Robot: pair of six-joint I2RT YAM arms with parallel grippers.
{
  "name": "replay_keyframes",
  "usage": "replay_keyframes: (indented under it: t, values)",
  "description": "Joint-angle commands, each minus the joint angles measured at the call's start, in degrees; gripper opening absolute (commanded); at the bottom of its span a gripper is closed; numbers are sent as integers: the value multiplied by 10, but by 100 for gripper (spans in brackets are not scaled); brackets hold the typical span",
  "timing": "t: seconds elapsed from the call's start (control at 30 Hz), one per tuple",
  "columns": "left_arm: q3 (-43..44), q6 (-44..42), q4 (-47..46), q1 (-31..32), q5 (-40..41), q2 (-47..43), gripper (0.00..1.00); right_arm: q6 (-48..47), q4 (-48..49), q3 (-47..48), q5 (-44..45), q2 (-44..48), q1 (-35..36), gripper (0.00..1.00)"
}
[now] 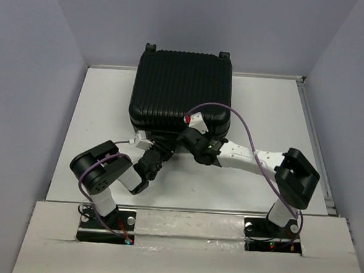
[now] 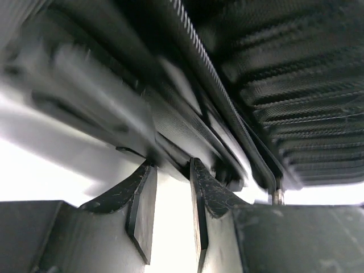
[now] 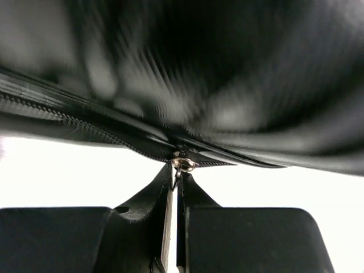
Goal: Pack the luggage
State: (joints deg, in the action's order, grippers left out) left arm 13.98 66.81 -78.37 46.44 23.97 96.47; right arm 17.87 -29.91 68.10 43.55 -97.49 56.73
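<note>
Sitting flat on the white table (image 1: 97, 106), toward its far side and about midway across, the luggage (image 1: 182, 81) is by far the biggest thing here: a black hard-shell case with its ribbed shell facing up, its lid down, and two small caster wheels (image 1: 150, 47) poking out past the far edge.

Both arms reach in to its near edge. The left arm (image 1: 99, 168) is folded tight from its base, and the right arm (image 1: 255, 159) stretches across from the right in a long white line, with a purple cable (image 1: 233, 109) looping over the corner of the case.

The left gripper (image 1: 156, 152) is at the near left part of the case. From its wrist camera, the left gripper (image 2: 170, 170) is held narrow. Its fingers (image 2: 143, 196) are a small way apart with nothing between them, only bright table showing through the gap. Their tips are right up at the lower rim of the case, just below the zipper (image 2: 210, 79) that runs slantwise along the seam.

The right gripper (image 1: 191, 139) meets the same edge just beside it. In its wrist view the right gripper (image 3: 177, 173) is pressed all but together, and the small silver zipper pull (image 3: 183, 165) is pinched at the fingertips, hanging from the zipper line under the blurred black shell.
</note>
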Motion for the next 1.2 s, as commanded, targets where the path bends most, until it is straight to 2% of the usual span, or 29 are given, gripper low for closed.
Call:
replay_keyframes:
  t: [0.0, 0.03, 0.07, 0.1, 0.17, 0.3, 0.33, 0.4, 0.47, 0.53, 0.57, 0.6, 0.67, 0.7, 0.8, 0.93, 1.0, 1.1, 1.13, 1.17]
  values:
    - [26, -61, -181, 35, -160, 22, 6, 38, 265, -27, -214, 103, 87, 7]
    - [15, -63, -171, 35, -149, 9, 6, 70, 291, -100, -242, 154, 37, 7]
    - [12, -63, -171, 35, -147, 7, 6, 81, 291, -101, -259, 154, 15, 7]
    - [13, -64, -173, 35, -150, 11, 6, 86, 337, -152, -277, 193, 1, 7]
    - [27, -57, -179, 38, -160, 21, 6, 87, 353, -165, -290, 210, 0, 7]
    - [60, -57, -178, 51, -168, 46, 6, 79, 352, -101, -353, 155, 14, 7]
    - [56, -56, -167, 51, -154, 45, 6, 73, 337, -27, -354, 108, 30, 7]
    - [52, -57, -174, 48, -157, 48, 6, 33, 304, 42, -342, 68, 78, 7]
    - [29, -54, -189, 41, -160, 44, 6, 31, 266, 80, -288, 62, 83, 7]
    - [-4, -54, -194, 25, -161, 29, 6, 40, 265, 33, -255, 102, 52, 7]
    - [-16, -55, -191, 13, -160, 22, 6, 65, 264, -41, -258, 158, 26, 7]
    - [-28, -55, -189, 7, -157, 16, 6, 80, 264, -84, -266, 191, -38, 7]
    - [-58, -56, -188, -5, -154, 2, 6, 102, 258, -198, -275, 292, -101, 7]
    - [-66, -56, -189, -13, -153, -2, 6, 104, 253, -227, -280, 326, -155, 7]
    - [-87, -56, -195, -27, -153, -4, 6, 105, 236, -289, -308, 423, -190, 7]
    - [-69, -52, -216, -16, -168, 18, 6, 117, 260, -295, -391, 406, -190, 7]
    - [-48, -46, -219, -3, -169, 31, 6, 125, 293, -291, -385, 374, -136, 7]
    - [-22, -50, -212, 16, -168, 41, 6, 132, 341, -234, -368, 279, -50, 7]
    - [-16, -51, -210, 19, -168, 44, 6, 132, 347, -206, -370, 247, -28, 7]
    - [-6, -49, -209, 22, -168, 49, 6, 122, 351, -131, -377, 178, 12, 7]
